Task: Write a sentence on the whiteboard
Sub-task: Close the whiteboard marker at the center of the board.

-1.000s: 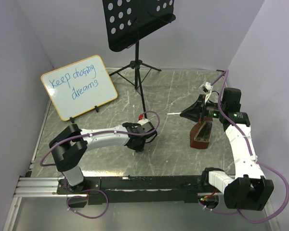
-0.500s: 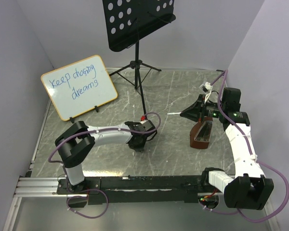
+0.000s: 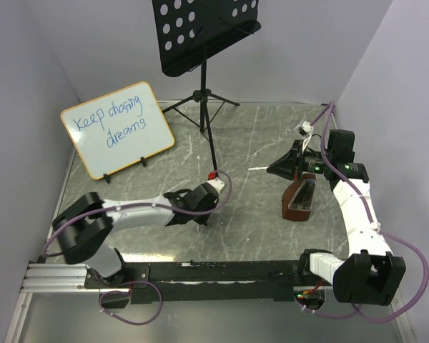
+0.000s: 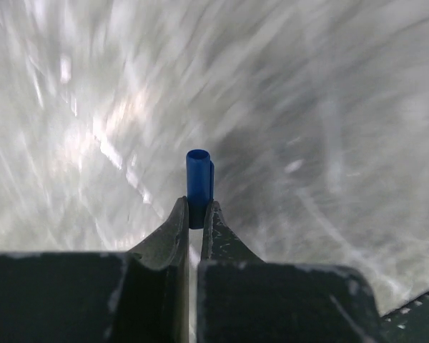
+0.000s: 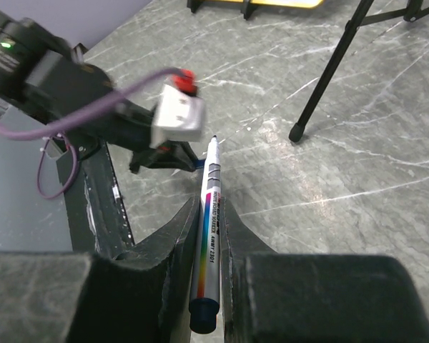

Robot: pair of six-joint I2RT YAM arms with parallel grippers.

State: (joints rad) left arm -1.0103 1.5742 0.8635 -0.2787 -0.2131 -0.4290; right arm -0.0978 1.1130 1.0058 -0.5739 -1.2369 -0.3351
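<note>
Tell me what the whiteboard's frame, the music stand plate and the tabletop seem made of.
Whiteboard frame: probably wood, light orange, matte. Music stand plate: likely black painted metal, punched round holes. Tabletop: grey marble-look, white veins, slight sheen; stone or laminate unclear.

I see a black music stand (image 3: 207,50) at 12 o'clock on the grey marble table (image 3: 257,136) — a brown holder (image 3: 299,200) near 3 o'clock, also a blue cap (image 4: 198,187) and a marker (image 5: 209,236).
</note>
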